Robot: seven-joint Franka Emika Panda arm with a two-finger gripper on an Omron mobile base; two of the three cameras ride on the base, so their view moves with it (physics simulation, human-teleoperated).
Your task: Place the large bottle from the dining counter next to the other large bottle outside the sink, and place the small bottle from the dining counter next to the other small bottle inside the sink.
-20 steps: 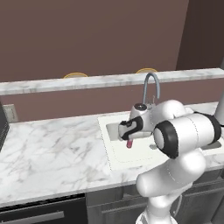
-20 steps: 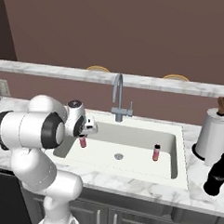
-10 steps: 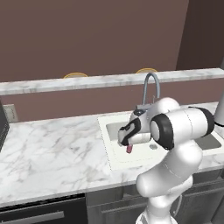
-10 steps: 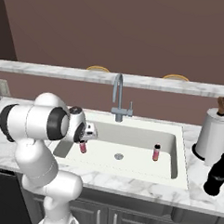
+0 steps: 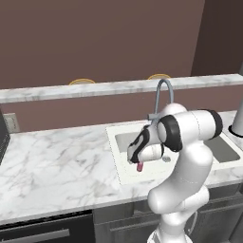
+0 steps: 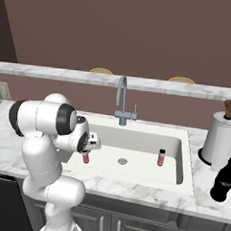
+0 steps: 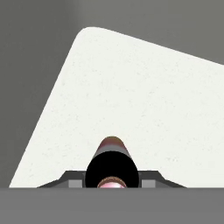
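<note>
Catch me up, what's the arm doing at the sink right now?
The gripper is shut on the small bottle and holds it over the left part of the sink, cap up between the fingers. The other small bottle stands upright on the basin floor toward the right, well apart from the held one. The other large bottle stands on the counter right of the sink, beside a paper towel roll.

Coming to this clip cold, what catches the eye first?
The white arm bends low over the sink, its gripper shut on the small bottle above the basin's left end. A second small pink bottle stands upright on the basin floor towards the right, and a near-black bottle stands on the counter right of the sink.
</note>
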